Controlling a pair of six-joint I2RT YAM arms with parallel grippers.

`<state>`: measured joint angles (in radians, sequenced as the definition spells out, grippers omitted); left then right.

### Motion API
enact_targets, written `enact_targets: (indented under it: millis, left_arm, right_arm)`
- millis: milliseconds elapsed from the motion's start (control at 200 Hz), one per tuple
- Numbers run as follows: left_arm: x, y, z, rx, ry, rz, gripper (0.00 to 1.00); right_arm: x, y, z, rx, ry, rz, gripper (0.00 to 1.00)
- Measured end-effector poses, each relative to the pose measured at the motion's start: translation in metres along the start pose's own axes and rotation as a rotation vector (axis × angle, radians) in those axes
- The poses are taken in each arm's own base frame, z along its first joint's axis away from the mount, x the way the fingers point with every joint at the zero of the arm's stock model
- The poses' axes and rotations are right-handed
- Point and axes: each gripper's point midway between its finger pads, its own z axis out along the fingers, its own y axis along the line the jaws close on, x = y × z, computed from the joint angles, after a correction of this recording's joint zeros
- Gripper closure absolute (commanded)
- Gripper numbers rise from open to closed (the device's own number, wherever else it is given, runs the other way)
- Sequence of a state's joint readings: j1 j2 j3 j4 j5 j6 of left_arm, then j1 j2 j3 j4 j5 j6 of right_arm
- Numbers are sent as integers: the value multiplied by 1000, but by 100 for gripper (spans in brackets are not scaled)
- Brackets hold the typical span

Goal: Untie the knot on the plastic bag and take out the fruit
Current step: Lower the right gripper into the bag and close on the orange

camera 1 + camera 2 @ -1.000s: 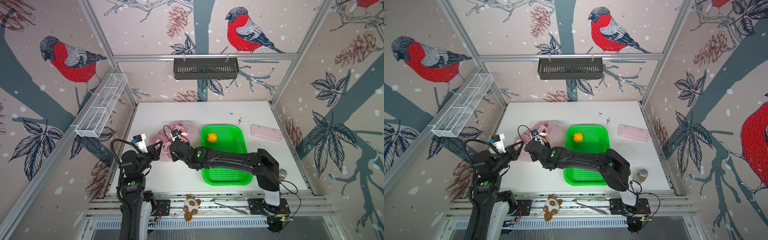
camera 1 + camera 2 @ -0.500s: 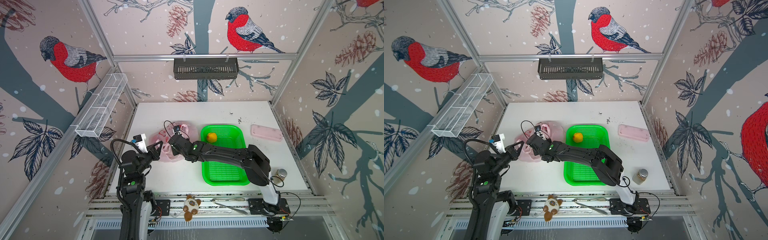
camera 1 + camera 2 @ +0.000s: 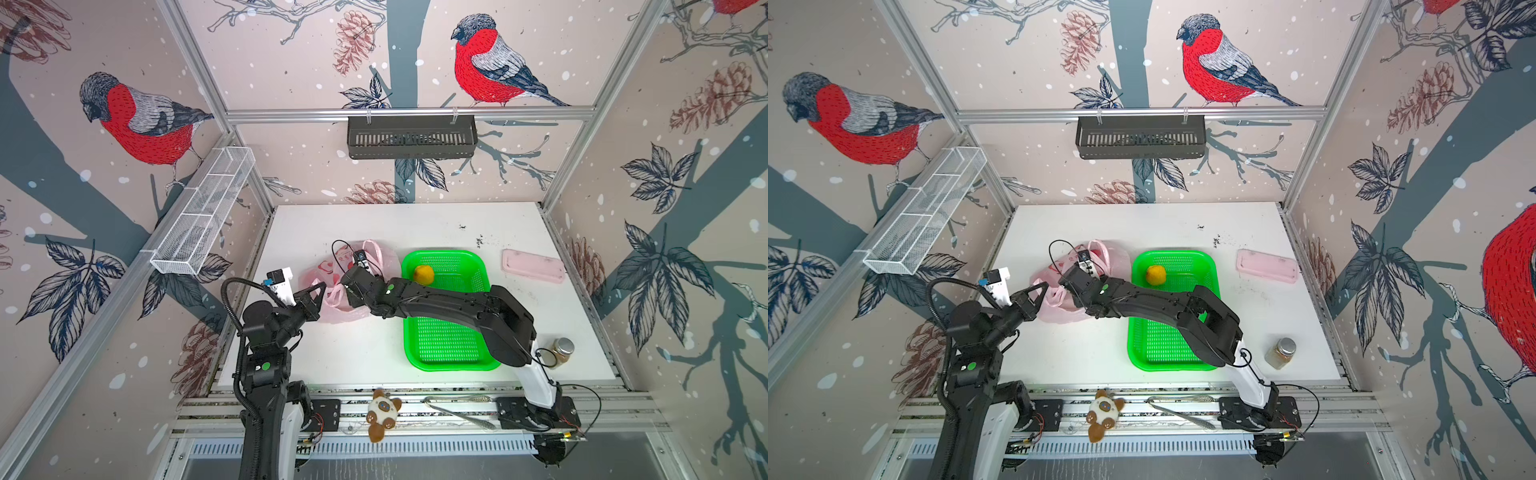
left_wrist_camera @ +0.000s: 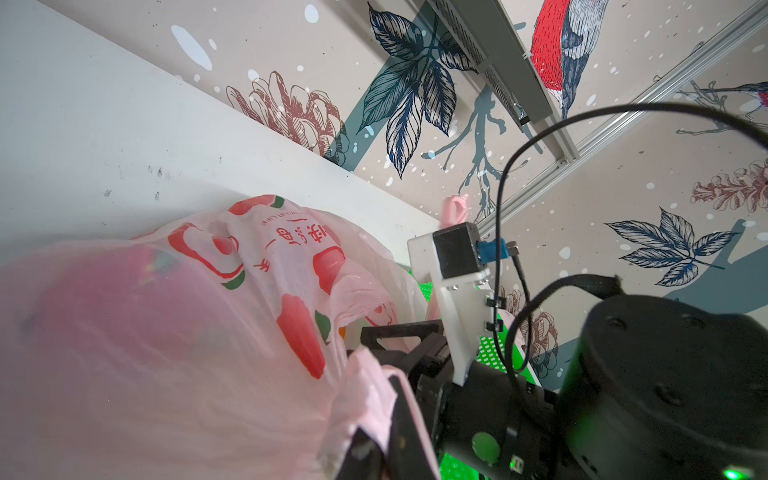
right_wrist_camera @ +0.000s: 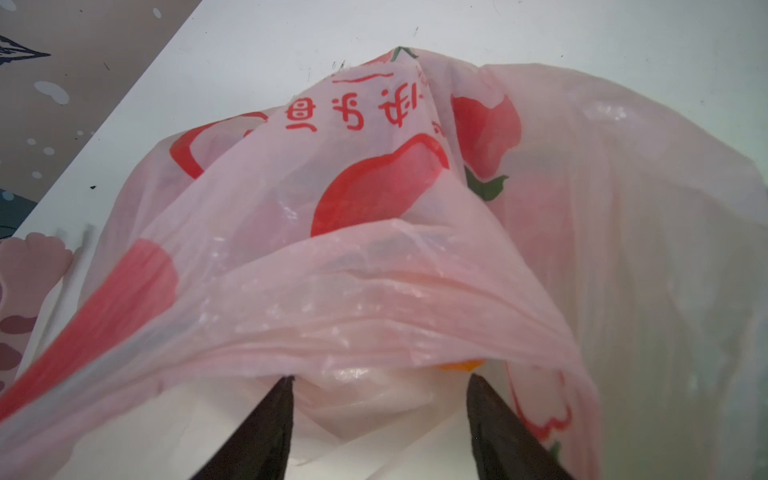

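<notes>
Pink translucent plastic bag (image 5: pixel 374 249): likely limp, slippery. Left gripper (image 3: pixel 319 292) pinches its handle (image 4: pixel 365 386); right gripper (image 5: pixel 380 378) gapes empty, rim (image 5: pixel 374 353) just ahead; grip there.

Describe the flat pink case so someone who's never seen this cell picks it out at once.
On the white table, find the green basket; in both top views the pink case lies flat to its right, nearer the back wall. Unlike the crumpled, printed plastic bag on the basket's other side, it is a rigid, plain, rounded rectangle.
</notes>
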<state>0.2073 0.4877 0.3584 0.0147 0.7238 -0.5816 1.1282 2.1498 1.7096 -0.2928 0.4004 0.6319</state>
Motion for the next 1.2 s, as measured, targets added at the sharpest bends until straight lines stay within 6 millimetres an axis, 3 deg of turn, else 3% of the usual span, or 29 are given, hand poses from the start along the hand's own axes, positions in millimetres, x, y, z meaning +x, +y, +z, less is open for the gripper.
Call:
enact_targets:
  millis: [671, 1196]
  left_arm:
    - [3, 0, 1, 6, 13, -27, 100]
    - [4, 1, 1, 9, 18, -30, 100]
  right_arm:
    - [-11, -20, 43, 66, -10, 91, 10]
    - [1, -46, 72, 140, 5, 187, 13]
